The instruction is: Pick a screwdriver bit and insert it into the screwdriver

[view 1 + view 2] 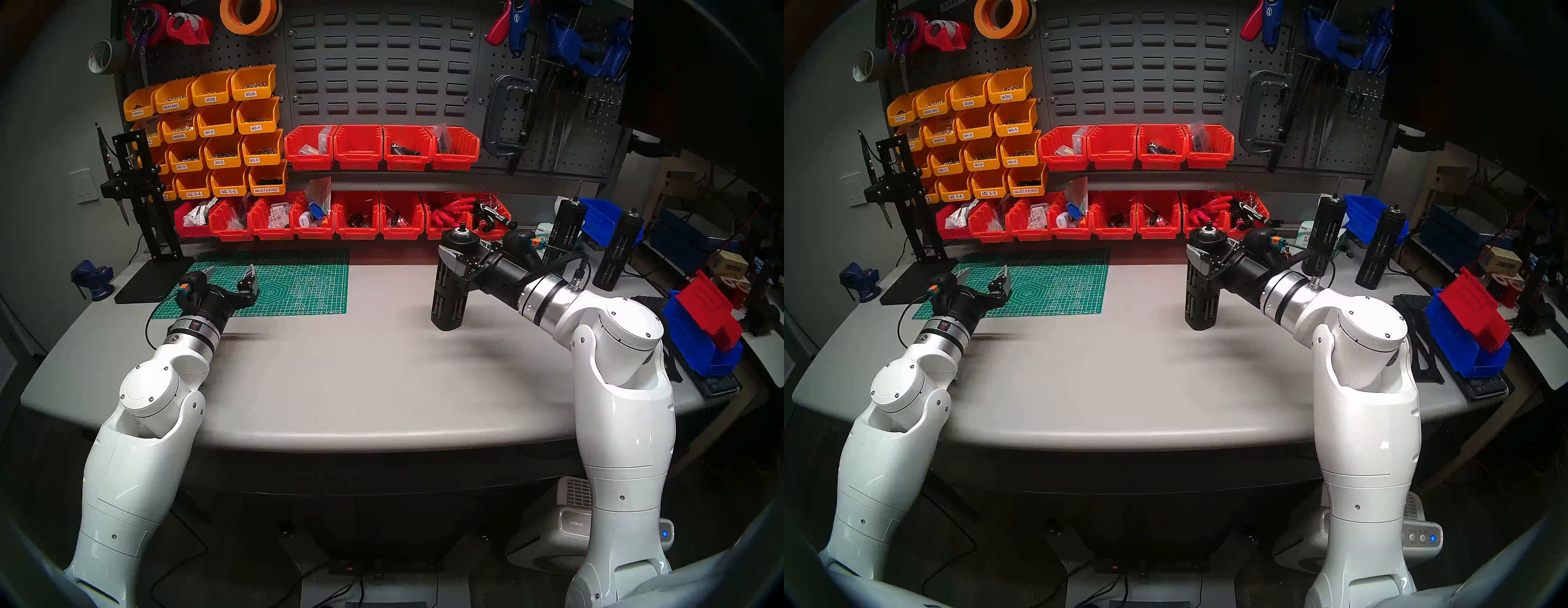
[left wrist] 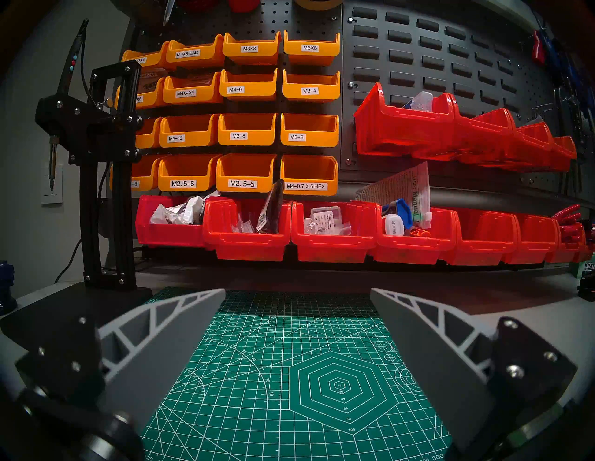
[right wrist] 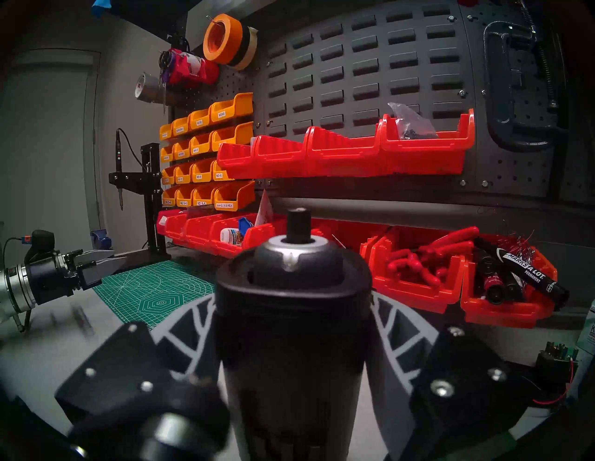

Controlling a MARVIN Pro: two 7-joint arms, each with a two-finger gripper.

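While the head view shows the screwdriver (image 1: 449,280) upright right of the green mat (image 1: 297,280), the right gripper (image 1: 456,265) clamps its upper part. Over that mat, the left wrist view shows the left gripper (image 2: 297,294) spread apart, holding nothing. Seen from the right wrist, grey fingers (image 3: 394,334) flank the silver-ringed socket.

A workshop: a grey bench (image 1: 360,382) backs onto a pegboard (image 1: 382,63) hung with tape rolls (image 1: 250,15) and clamps (image 1: 507,114), above labelled orange bins (image 1: 212,127) (screw sizes) and red bins (image 1: 382,146).
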